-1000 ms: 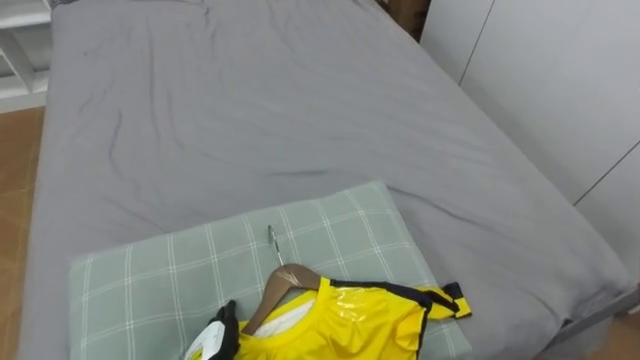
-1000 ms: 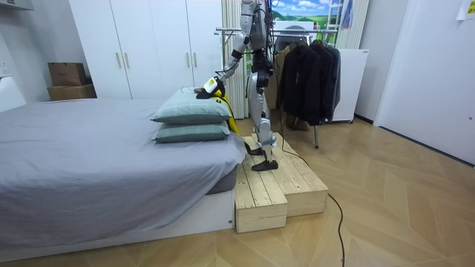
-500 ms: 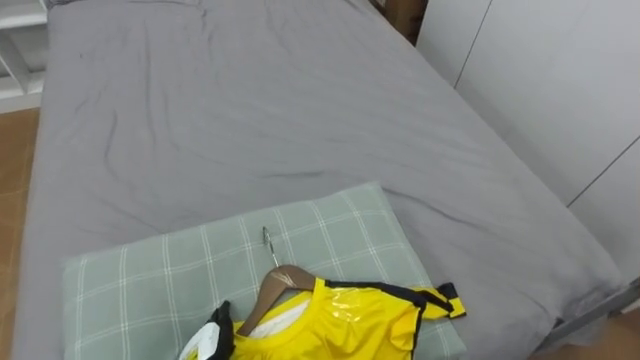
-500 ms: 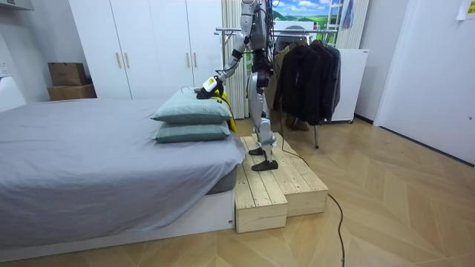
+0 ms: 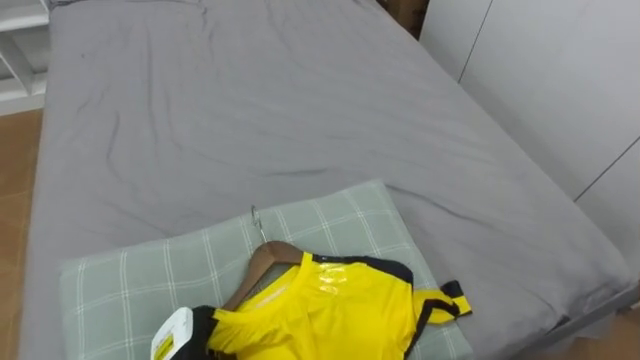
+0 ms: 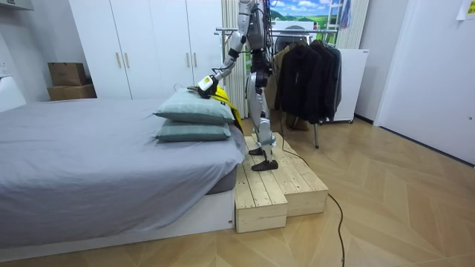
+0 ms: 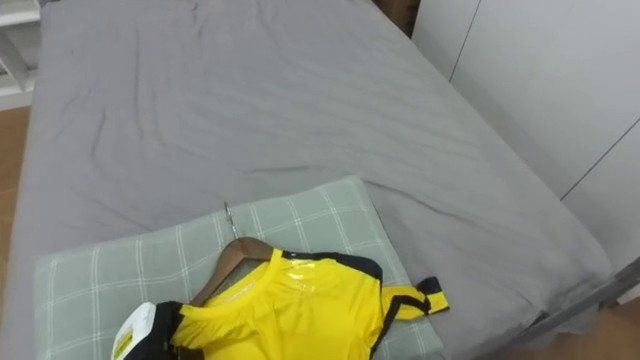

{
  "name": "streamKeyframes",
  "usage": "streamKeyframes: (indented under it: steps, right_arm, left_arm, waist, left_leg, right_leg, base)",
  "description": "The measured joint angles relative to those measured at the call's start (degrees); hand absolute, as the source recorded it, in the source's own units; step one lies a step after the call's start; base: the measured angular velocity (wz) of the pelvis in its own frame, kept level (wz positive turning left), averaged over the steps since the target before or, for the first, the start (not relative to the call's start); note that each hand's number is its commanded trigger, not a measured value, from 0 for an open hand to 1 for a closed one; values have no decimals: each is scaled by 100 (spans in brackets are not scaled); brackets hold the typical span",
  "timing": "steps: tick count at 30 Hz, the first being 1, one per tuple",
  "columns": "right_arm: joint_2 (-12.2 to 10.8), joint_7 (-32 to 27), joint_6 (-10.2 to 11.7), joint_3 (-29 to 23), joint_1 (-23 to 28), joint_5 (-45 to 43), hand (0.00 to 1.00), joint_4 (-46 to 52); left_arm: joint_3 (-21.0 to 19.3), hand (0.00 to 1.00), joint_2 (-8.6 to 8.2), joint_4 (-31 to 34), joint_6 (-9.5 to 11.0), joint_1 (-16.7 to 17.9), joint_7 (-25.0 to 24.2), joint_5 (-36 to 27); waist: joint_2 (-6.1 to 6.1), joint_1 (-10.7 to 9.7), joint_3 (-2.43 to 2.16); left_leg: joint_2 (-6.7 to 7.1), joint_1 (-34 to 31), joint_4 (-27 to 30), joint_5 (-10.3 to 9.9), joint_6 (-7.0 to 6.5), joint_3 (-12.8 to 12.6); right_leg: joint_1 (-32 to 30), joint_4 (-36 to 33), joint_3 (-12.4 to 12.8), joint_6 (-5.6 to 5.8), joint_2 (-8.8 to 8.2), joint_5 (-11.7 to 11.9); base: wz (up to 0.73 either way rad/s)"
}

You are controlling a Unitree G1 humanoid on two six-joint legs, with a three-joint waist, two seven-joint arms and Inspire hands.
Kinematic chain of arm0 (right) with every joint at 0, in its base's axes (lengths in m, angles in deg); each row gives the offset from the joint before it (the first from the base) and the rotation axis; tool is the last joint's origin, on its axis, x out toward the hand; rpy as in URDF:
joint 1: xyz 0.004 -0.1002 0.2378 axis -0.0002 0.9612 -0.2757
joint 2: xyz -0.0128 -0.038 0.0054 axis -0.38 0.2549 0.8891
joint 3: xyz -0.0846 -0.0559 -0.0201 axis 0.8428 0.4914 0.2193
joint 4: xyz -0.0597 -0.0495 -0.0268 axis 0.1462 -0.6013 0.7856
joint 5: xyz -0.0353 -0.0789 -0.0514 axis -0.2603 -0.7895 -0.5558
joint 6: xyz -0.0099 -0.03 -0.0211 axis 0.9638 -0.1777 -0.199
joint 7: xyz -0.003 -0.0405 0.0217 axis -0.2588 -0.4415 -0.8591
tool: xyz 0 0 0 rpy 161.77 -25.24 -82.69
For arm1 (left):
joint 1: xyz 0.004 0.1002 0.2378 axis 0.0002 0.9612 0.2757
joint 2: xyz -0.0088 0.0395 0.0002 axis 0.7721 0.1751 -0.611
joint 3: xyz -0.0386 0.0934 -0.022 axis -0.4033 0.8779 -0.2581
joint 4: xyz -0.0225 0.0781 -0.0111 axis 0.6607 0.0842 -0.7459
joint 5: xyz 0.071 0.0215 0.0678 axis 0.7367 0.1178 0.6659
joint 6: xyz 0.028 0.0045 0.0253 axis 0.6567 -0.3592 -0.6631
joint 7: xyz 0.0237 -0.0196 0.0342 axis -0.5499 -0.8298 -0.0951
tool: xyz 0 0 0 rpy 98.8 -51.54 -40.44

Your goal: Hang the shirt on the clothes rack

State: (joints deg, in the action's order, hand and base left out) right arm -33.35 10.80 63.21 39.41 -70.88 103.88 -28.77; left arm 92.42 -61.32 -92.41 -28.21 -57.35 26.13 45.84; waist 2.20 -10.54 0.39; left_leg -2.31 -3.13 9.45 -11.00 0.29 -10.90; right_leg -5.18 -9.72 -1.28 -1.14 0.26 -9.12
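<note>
The left hand [image 5: 186, 334] sits at the edge of the yellow shirt [image 5: 330, 315], partly tucked into the cloth. It is not clear if the hand grips the shirt or lies loose. The shirt is on a wooden hanger [image 5: 262, 262]. Both lie on the top green checked pillow [image 5: 330, 225], with a second pillow [image 6: 194, 132] under it. The grey bed [image 5: 250, 100] stretches ahead, and white cupboards [image 5: 560, 70] stand beside it. The robot stands on a wooden step [image 6: 274, 182] by the pillows. A rack of dark coats [image 6: 304, 67] is behind the robot.

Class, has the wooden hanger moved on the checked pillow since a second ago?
Yes. The wooden hanger has shifted up the view and slightly left, nearer the checked pillow's far edge.
</note>
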Motion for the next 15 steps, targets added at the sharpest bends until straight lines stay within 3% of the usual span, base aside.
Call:
streamKeyframes:
  steps: [15]
  right_arm:
    - [-9, 13, 9, 4, -4, 123, 0, -35]
  left_arm:
    - [2, 100, 63, 20, 87, 178, -15, -2]
  waist:
    - [5, 2, -1]
  left_leg:
    - [-1, 289, -127, 0, 0, -4]
  right_leg:
    - [213, 6, -66, 0, 4, 0]
  base:
    - [-1]
